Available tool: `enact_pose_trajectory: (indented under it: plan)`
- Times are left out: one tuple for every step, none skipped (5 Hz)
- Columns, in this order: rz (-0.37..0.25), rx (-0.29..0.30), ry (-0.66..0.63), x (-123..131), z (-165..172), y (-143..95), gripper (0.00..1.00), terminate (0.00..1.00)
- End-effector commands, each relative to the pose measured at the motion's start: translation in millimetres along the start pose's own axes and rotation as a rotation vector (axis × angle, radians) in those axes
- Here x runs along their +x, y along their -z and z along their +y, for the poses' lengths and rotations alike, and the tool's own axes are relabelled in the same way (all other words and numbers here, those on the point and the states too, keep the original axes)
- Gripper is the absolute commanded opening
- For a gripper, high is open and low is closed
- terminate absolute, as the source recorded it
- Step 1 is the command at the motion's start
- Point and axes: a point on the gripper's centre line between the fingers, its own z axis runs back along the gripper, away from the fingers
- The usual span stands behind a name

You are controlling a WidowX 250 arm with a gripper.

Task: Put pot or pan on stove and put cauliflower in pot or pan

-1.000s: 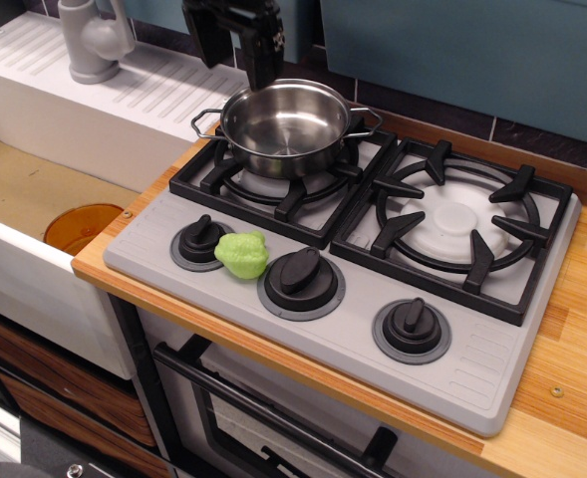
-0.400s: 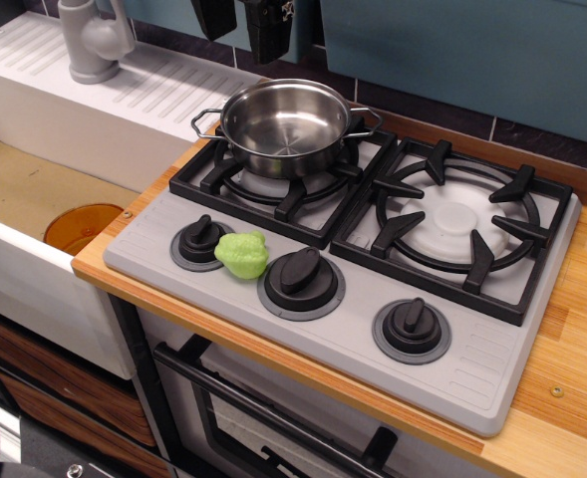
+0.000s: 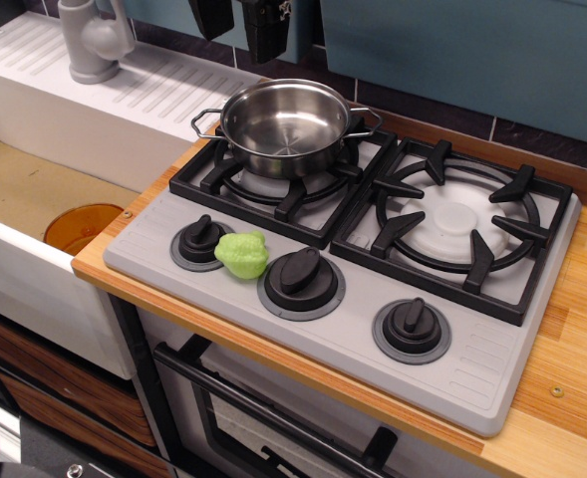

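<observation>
The shiny steel pan (image 3: 285,127) sits on the left burner grate of the grey stove (image 3: 442,349) and is empty inside. The light-green cauliflower (image 3: 242,255) lies on the stove's front panel between the left knob (image 3: 199,243) and the middle knob (image 3: 301,281). My gripper (image 3: 241,25) hangs at the top edge of the view, above and behind the pan. Its two black fingers are apart with nothing between them. Most of the gripper is cut off by the frame.
The right burner grate (image 3: 459,224) is bare. A third knob (image 3: 412,330) sits at front right. A sink (image 3: 34,194) with an orange bowl lies to the left, with a grey faucet (image 3: 92,40) behind it. Wooden counter (image 3: 572,368) borders the stove.
My gripper has risen away from the pan's back rim to the top edge of the view. The pan and the cauliflower have not moved.
</observation>
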Motion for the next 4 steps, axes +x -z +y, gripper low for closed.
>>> enact_pose_trajectory:
  plan:
    - [-0.132,0.196,-0.039,-42.4,-30.0,-39.4,1.0,0.0]
    - [-0.163,0.229,-0.053,-67.6,-41.2,-39.0,1.0,0.0]
    - [-0.186,0.271,-0.065,-83.2,-49.5,-34.4,1.0,0.0]
    - [-0.216,0.278,-0.064,-92.4,-53.5,-22.9,1.0,0.0]
